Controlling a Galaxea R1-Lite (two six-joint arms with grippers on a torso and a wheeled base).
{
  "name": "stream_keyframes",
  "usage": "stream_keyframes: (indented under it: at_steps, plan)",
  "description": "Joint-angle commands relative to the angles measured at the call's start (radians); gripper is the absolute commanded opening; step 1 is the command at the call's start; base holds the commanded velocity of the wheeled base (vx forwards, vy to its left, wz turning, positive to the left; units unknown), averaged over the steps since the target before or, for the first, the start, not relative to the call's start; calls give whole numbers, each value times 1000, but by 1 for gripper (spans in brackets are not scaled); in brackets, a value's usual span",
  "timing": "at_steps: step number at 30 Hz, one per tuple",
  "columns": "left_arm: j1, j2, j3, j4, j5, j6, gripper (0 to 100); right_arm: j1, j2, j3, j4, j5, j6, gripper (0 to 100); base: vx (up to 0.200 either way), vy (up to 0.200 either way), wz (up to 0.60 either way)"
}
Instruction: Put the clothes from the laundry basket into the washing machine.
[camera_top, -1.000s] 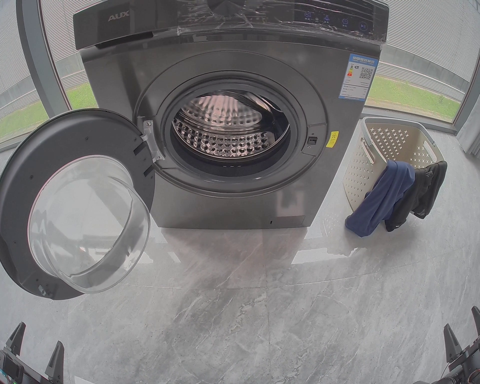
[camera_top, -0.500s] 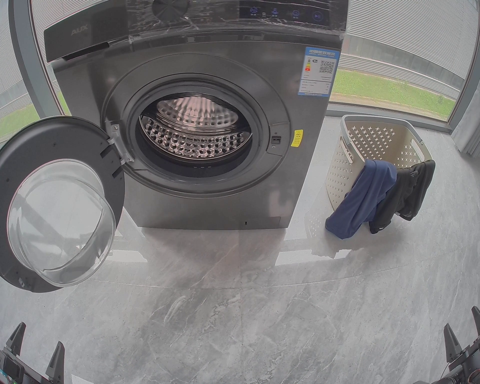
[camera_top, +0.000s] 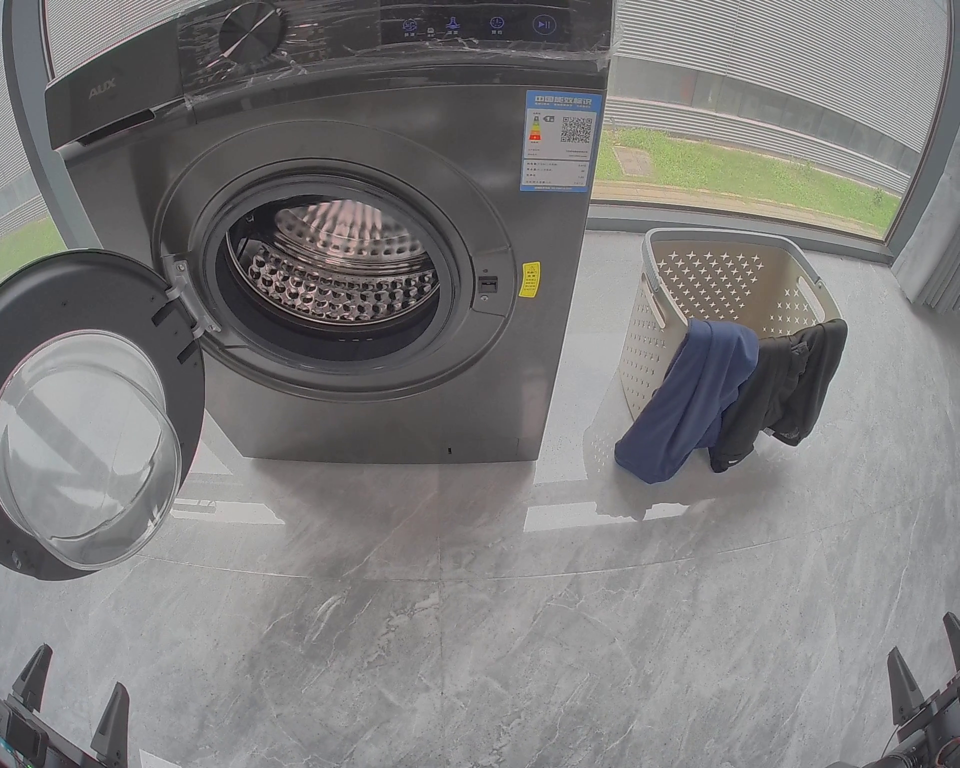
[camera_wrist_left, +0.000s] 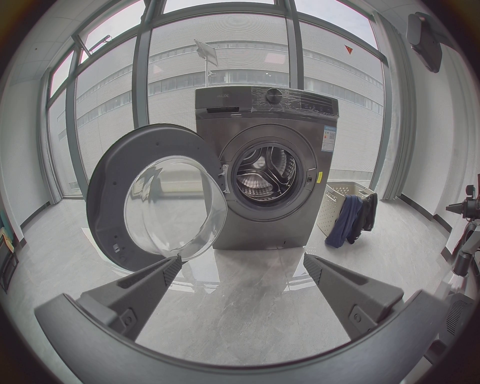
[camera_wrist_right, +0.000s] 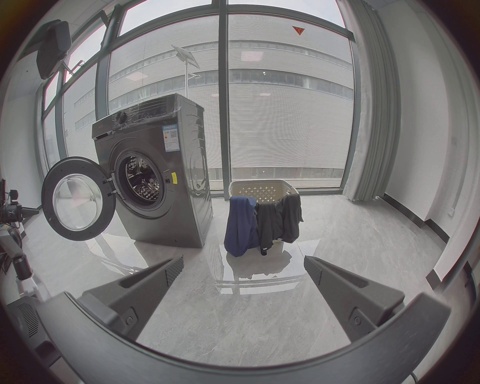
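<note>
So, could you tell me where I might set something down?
Grey marble floor lies bare between the grey washing machine, its open round door and the beige perforated laundry basket. Crowded: the basket's rim, under a blue garment and a black garment.

Laundry basket (camera_top: 665, 262) right of washing machine (camera_top: 330, 300), 2 garments (camera_top: 740, 395) over its rim

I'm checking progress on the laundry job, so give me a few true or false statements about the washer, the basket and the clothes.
1. The washing machine has its door open. True.
2. The blue garment is inside the washing machine. False: it hangs over the rim of the laundry basket.
3. The laundry basket stands to the robot's right of the washing machine. True.
4. The right hand grips the black garment. False: the hand is open and empty, well away from the basket.
</note>
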Motion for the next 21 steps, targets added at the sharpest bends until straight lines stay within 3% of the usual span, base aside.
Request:
stream_keyframes:
  at_steps: [1, 3, 18, 21]
  plan:
    - [0, -12, 16, 0, 5, -7, 100, 0, -4, 18, 0, 0, 0, 100, 0, 0, 0]
    - [0, -12, 15, -2, 8, -24, 100, 0, -4, 18, 0, 0, 0, 100, 100, 0, 0]
    - [0, -12, 15, 0, 8, -36, 100, 0, -4, 18, -2, 2, 0, 100, 200, 0, 0]
    - [0, -12, 15, 0, 8, -36, 100, 0, -4, 18, 0, 2, 0, 100, 0, 0, 0]
